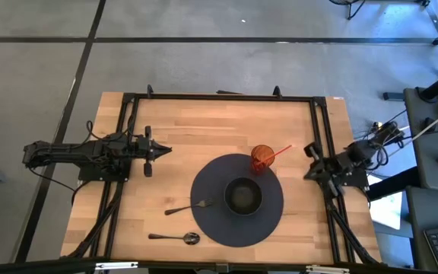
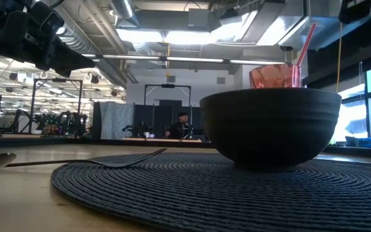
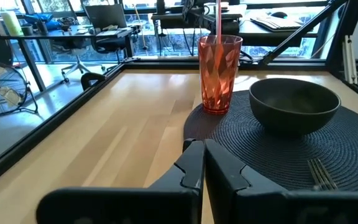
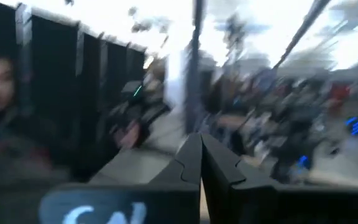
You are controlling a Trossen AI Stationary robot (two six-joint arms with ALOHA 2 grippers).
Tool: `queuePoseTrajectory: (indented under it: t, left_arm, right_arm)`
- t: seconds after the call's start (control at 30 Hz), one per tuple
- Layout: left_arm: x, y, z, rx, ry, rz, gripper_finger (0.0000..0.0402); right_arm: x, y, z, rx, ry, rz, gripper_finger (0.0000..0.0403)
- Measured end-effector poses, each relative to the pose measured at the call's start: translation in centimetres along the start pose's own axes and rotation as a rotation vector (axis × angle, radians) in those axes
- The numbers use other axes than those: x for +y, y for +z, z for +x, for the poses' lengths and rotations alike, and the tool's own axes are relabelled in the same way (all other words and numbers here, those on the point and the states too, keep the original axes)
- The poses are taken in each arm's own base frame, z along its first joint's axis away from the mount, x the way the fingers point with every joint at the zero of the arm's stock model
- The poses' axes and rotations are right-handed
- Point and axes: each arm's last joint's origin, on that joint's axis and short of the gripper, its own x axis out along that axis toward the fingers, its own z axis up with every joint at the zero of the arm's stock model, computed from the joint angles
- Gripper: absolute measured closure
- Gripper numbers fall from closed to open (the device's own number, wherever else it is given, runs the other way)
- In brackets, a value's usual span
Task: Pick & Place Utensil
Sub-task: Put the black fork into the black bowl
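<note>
A metal fork [image 1: 189,206] lies with its tines on the left edge of the round dark placemat [image 1: 237,228] and its handle on the wood. A metal spoon [image 1: 175,237] lies on the wood near the table's near edge. A dark bowl [image 1: 242,196] sits in the middle of the mat, with an orange cup [image 1: 262,158] holding a red straw behind it. My left gripper [image 1: 166,150] hovers shut above the table's left part, pointing right, well away from the fork; its wrist view shows the fingertips [image 3: 202,149] together. My right gripper [image 4: 200,144] is shut at the table's right edge [image 1: 309,150].
A black metal frame [image 1: 219,97] runs around the tabletop. Bare wood [image 1: 196,133] lies between the left gripper and the mat. The fork tines [image 3: 319,172] show on the mat in the left wrist view. A person shows in the room beyond the table [image 2: 181,122].
</note>
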Motion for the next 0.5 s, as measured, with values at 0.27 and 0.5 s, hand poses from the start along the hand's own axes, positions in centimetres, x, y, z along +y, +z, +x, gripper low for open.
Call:
queuePoseTrajectory:
  t: [0.27,0.5]
  left_arm:
    - [0.0,0.0,0.0,0.000,0.000,-0.001,0.0396]
    - [0.0,0.0,0.0,0.003,0.000,-0.001,0.0396]
  right_arm:
    - [0.0,-2.0,-0.9,0.053,-0.033,0.059,0.0400]
    - [0.1,-3.9,-0.9,0.068,-0.037,0.059,0.0398]
